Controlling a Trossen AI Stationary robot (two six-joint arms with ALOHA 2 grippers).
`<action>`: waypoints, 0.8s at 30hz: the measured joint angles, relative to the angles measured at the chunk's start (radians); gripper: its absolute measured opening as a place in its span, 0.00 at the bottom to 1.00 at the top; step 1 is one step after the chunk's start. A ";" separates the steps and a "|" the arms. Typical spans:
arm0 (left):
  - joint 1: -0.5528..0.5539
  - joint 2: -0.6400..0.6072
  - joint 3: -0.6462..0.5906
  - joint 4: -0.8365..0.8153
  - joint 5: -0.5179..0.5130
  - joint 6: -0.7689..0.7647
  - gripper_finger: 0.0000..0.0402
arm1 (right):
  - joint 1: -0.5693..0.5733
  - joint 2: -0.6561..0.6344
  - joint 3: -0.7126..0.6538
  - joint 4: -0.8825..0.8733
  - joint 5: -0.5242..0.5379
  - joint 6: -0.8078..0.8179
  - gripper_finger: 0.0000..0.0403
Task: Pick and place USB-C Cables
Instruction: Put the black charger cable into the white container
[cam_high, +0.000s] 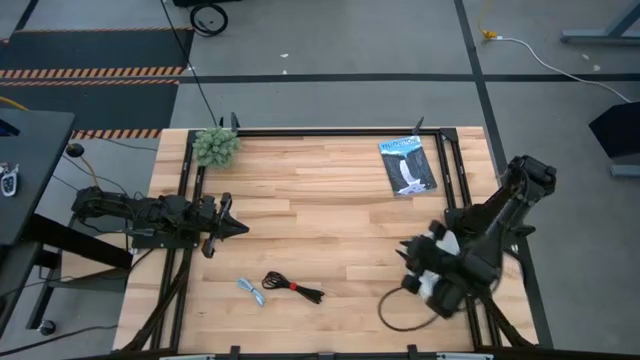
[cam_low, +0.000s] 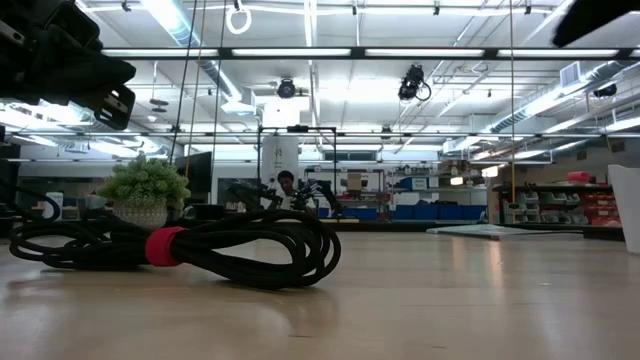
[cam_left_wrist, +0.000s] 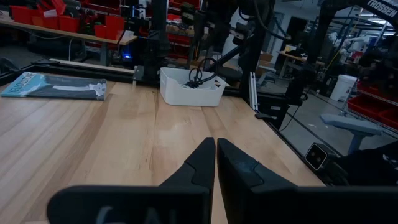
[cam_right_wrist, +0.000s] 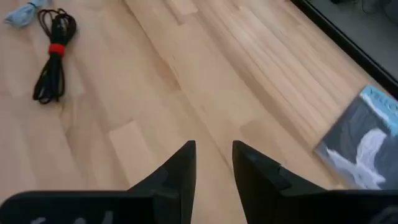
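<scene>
Cables sat in the white rounded plastic tray (cam_left_wrist: 189, 93) under the right hand (cam_high: 425, 268), whose fingers stood slightly apart. Well away, the black red-banded cable (cam_high: 292, 286) and pale blue cable (cam_high: 251, 290) lay on the wooden table (cam_high: 330, 215); the left hand (cam_high: 232, 228) was pressed together.

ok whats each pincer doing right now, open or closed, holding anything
Left pincer: closed, holding nothing, over the table's left side.
Right pincer: open, holding nothing, above the table's right side near the white tray.
</scene>
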 joint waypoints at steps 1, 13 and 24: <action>0.000 0.000 0.000 0.000 0.000 0.000 0.06 | -0.025 0.000 0.000 0.030 -0.003 -0.051 0.27; 0.000 0.000 0.000 0.000 0.000 0.000 0.06 | -0.240 0.000 0.000 0.600 -0.149 -0.799 0.27; 0.000 0.000 0.000 0.004 0.000 0.002 0.06 | -0.340 0.000 0.000 0.868 -0.359 -1.055 0.27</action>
